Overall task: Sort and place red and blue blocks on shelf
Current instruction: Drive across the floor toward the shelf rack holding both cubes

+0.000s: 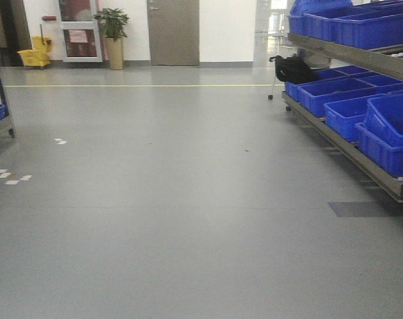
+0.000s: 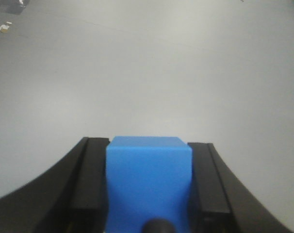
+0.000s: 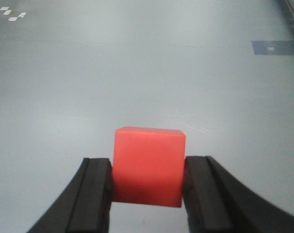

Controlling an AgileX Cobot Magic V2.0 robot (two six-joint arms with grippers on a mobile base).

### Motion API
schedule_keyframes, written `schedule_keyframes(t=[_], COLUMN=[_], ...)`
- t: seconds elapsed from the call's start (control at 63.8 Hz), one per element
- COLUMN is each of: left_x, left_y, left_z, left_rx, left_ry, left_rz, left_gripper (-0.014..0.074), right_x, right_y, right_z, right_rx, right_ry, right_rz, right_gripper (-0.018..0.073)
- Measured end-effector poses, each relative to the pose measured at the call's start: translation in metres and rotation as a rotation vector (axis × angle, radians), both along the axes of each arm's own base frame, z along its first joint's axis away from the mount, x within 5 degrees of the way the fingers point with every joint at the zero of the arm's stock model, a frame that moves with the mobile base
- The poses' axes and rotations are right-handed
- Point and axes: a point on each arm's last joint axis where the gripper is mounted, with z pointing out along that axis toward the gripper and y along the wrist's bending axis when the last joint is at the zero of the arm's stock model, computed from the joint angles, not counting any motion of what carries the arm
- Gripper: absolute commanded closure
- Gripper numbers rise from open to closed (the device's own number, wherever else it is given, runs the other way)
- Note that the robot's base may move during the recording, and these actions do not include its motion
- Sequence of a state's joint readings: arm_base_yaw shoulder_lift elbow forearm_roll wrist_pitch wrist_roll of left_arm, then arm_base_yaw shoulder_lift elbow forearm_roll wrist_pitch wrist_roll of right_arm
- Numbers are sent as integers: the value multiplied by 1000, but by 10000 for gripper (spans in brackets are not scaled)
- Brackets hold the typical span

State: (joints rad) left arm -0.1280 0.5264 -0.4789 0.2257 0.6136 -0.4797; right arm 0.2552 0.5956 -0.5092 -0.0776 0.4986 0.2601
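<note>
Carrying one cube each, the left hand (image 2: 148, 148) is clamped on the blue block (image 2: 149, 187) and the right hand (image 3: 148, 162) on the red block (image 3: 148, 172), low in their frames above grey floor (image 1: 188, 199). The shelf (image 1: 348, 55) at the front view's right seems not yet reached, so this firm side grip probably serves transport.

no text can be read; the notice (image 1: 77, 36) on the far door (image 1: 80, 53) (pinkish paper) seems printed but blurs.
</note>
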Motion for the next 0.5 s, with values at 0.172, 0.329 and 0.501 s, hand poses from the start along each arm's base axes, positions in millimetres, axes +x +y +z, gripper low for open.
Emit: schedule_keyframes(t=[0.172, 0.329, 0.501], left_x=[0, 0, 0], left_y=[0, 0, 0], left_z=[0, 0, 0], left_rx=[0, 0, 0], left_ry=[0, 0, 0], left_rz=[0, 0, 0], left_gripper=[472, 472, 472], right_x=[0, 0, 0], right_y=[0, 0, 0], right_z=[0, 0, 0], right_rx=[0, 0, 0], right_ry=[0, 0, 0], right_rz=[0, 0, 0], right_gripper=[509, 509, 509])
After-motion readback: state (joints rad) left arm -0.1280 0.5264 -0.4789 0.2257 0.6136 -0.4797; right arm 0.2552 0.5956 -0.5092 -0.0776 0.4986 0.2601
